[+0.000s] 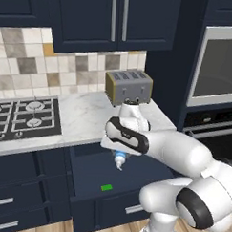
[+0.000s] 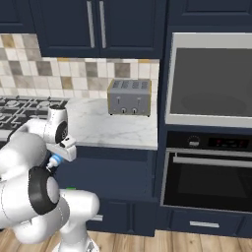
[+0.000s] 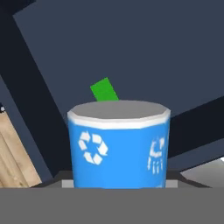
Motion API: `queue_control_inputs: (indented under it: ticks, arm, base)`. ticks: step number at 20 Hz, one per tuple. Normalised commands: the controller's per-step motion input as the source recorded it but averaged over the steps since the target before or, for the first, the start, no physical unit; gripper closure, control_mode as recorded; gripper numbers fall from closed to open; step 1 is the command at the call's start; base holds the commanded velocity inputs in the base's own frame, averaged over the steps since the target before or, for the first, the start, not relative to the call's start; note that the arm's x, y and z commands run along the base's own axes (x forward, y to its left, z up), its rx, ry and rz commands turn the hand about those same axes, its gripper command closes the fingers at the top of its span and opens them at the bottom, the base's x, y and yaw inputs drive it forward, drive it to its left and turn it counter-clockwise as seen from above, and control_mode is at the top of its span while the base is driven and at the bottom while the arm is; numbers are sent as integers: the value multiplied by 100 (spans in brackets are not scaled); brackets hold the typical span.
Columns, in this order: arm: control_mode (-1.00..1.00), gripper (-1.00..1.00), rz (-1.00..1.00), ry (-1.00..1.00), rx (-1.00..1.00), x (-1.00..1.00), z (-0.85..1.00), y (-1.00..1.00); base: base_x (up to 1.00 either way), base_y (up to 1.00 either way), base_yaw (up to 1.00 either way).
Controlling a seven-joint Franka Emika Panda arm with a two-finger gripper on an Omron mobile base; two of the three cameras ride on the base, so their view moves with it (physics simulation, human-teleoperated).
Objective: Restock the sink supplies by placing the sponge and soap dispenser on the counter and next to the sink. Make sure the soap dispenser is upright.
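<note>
Hand view | jaws clenched on soap dispenser (image 3: 118,146), held above open drawer (image 1: 87,159), sponge (image 1: 106,187) lying inside | bottle looks rigid, light, slick; hold mid-body.

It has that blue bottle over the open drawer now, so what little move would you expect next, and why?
Probably a sideways move left at about the same height. The end effector is shut on the soap bottle, which hangs over the open drawer below the level of the counter. The sponge lies on the drawer floor. Moving sideways first should carry the bottle toward the stove side.
</note>
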Motion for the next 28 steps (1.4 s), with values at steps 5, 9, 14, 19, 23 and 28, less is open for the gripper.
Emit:
queue_control_inputs:
  ticks: [5, 9, 14, 19, 23, 28]
  arm:
    - [-100, 100, -3, 0, 0, -8, 6, -26]
    - [100, 100, 1, 4, 0, 1, -12, -2]
    - [100, 100, 0, 0, 0, 0, 0, 0]
    - [100, 100, 0, 0, 0, 0, 0, 0]
    - [100, 100, 0, 0, 0, 0, 0, 0]
    - [100, 100, 0, 0, 0, 0, 0, 0]
  base:
    - [0, 0, 0]
    - [0, 0, 1]
    - [-74, 29, 18]
    - [-35, 94, 47]
    - [0, 100, 52]
    - [0, 100, 50]
